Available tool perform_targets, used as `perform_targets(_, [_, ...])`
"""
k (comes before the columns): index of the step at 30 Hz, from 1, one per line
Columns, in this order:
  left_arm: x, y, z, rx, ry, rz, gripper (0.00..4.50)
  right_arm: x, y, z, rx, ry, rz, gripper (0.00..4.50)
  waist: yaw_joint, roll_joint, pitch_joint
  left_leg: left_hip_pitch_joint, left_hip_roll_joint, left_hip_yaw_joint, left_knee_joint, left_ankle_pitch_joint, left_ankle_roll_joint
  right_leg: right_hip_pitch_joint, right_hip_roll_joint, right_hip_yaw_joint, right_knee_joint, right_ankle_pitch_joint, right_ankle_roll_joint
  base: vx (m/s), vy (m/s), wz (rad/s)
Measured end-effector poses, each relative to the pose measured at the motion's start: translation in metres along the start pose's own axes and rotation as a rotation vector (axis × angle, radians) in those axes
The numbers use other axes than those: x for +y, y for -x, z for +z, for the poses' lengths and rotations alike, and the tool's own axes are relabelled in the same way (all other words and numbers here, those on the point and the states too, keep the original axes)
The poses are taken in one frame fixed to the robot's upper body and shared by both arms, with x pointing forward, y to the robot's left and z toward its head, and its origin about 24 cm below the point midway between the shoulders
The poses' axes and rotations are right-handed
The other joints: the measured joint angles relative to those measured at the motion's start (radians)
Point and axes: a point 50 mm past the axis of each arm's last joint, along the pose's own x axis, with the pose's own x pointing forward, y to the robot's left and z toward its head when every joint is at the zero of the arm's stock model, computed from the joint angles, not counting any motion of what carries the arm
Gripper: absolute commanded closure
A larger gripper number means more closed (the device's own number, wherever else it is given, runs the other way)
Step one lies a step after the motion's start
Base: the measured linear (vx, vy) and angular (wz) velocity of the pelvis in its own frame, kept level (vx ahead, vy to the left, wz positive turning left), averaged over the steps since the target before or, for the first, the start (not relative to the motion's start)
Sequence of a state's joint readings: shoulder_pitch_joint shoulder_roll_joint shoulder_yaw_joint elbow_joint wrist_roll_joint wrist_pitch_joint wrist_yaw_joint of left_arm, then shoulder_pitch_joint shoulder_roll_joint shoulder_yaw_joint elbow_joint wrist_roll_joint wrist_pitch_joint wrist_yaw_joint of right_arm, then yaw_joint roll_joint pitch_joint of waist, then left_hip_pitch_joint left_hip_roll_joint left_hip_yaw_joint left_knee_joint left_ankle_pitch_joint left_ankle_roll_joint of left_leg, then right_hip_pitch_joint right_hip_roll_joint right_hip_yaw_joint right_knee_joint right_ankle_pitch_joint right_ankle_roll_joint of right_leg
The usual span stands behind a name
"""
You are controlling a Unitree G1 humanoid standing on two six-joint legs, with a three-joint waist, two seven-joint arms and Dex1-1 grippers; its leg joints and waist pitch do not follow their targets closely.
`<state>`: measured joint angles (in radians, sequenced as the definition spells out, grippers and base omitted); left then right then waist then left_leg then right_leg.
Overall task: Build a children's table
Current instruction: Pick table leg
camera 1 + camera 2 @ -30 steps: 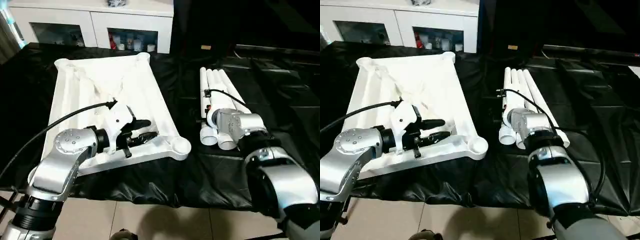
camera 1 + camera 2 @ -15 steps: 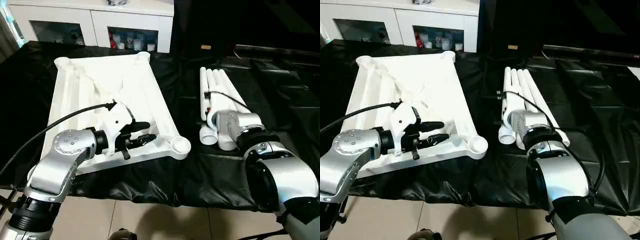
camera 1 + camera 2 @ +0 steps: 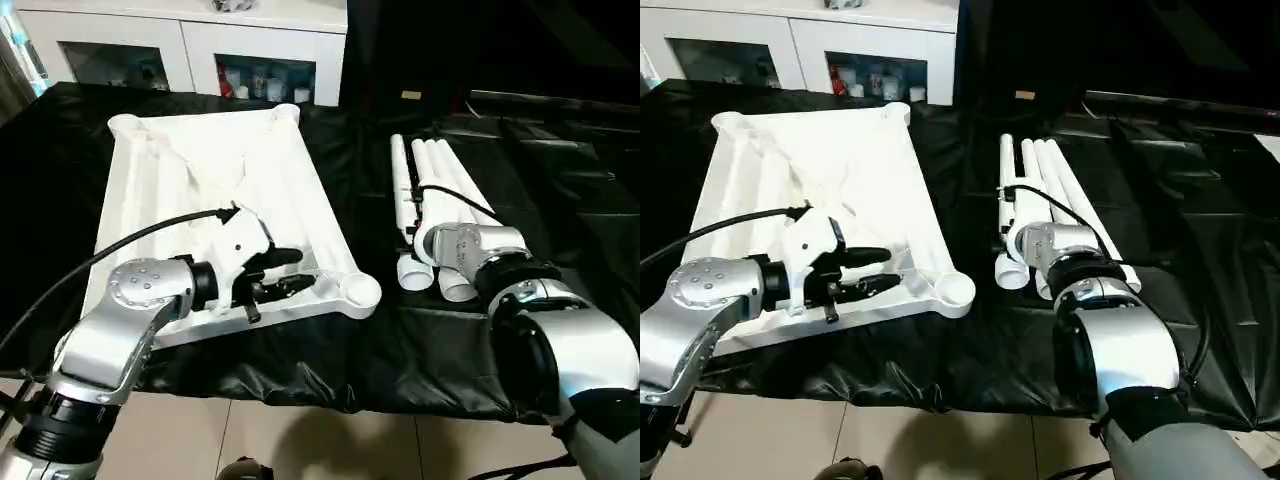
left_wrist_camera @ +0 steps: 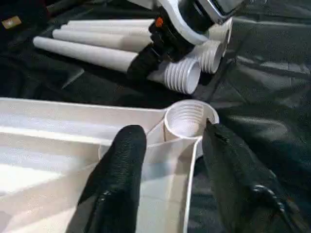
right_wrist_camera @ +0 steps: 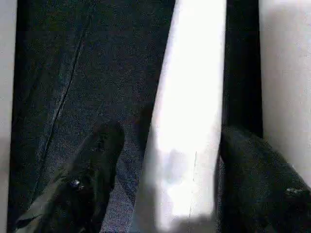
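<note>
This looks like a lived-in room of a home used for robot trials. At twelve o'clock stands a white cabinet point(image 3: 190, 45) with glass doors, small household items on its shelves. The floor point(image 3: 330, 440) at six o'clock is pale tile, and black sheeting point(image 3: 560, 180) covers the work surface.

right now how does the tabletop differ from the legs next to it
The tabletop is a broad, rimmed rectangle with round threaded corner sockets; the legs are long, narrow tubes with ribbed flared ends. The tabletop lies alone, the legs bundled side by side. Both are white plastic on the black sheet.
</note>
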<state>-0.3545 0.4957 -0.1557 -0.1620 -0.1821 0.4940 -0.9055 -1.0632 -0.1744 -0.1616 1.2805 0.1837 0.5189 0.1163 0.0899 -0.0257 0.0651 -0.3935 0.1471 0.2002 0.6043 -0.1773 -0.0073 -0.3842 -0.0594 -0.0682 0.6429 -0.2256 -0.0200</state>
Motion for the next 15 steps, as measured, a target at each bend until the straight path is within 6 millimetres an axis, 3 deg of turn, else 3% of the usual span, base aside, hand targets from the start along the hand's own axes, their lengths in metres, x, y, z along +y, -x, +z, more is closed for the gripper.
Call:
perform_targets(10, [0.008, -0.019, 0.008, -0.100, 0.042, 0.092, 1.05, -0.004, 0.000, 0.003, -0.069, -0.117, 0.059, 2.31, 0.002, -0.003, 0.001, -0.001, 0.000, 0.000, 0.002, 0.000, 0.000, 0.000, 0.000, 0.000, 0.001, 0.000, 0.000, 0.000, 0.000, 0.00])
perform_targets(14, [0.023, -0.032, 0.014, -0.128, 0.098, 0.186, 0.89, -0.002, 0.004, 0.019, -0.213, -0.182, 0.168, 2.47, 0.005, -0.003, 0.001, -0.001, 0.001, 0.000, 0.003, 0.000, 0.000, -0.001, 0.000, 0.000, 0.003, 0.000, 0.000, 0.000, 0.000, 0.00])
perform_targets(15, [0.026, -0.035, 0.017, -0.143, 0.115, 0.215, 0.73, -0.002, 0.007, 0.025, -0.254, -0.193, 0.197, 2.71, 0.004, -0.003, 0.001, -0.001, 0.001, 0.000, 0.003, 0.000, 0.000, -0.001, 0.000, 0.000, 0.003, 0.000, 0.000, 0.000, 0.000, 0.00])
